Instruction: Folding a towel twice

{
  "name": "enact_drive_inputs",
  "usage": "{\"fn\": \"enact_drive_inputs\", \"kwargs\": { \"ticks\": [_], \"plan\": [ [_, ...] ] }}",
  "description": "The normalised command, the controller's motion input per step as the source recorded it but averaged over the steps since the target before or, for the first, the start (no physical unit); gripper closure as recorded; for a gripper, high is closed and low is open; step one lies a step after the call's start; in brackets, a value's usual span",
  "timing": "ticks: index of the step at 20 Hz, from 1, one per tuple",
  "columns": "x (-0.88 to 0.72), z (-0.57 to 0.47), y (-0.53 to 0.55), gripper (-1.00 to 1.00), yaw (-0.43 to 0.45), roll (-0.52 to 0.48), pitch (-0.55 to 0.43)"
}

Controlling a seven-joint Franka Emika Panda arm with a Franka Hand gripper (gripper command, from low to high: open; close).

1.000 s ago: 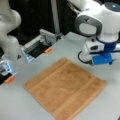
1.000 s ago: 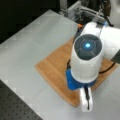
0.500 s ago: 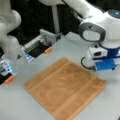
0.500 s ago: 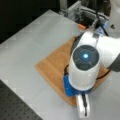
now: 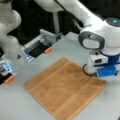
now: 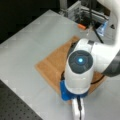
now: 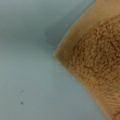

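Tan towel [image 5: 63,88] flat; pincer [image 5: 106,75] low over its corner.

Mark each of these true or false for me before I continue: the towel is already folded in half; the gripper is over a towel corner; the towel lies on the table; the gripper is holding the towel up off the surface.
1. The towel is already folded in half. False: it lies spread flat in a single layer, no fold showing.
2. The gripper is over a towel corner. True: in a front view it sits at the corner toward the view's right, and the wrist view shows that corner close up.
3. The towel lies on the table. True.
4. The gripper is holding the towel up off the surface. False: the corner lies flat on the table.
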Motion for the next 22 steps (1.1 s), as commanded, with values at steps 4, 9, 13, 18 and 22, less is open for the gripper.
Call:
{"fn": "enact_drive_inputs", "kwargs": {
  "ticks": [4,9,13,18,22],
  "plan": [
    [0.10,-0.20,0.10,-1.00,-0.082,-0.393,0.065],
    [0.08,-0.19,0.16,-1.00,-0.083,-0.426,0.056],
    [0.05,-0.19,0.18,-1.00,-0.057,-0.365,0.025],
    [0.06,-0.18,0.09,-1.00,-0.015,-0.336,0.003],
    [0.00,-0.22,0.02,1.00,0.036,-0.354,0.012]
  ]
}}
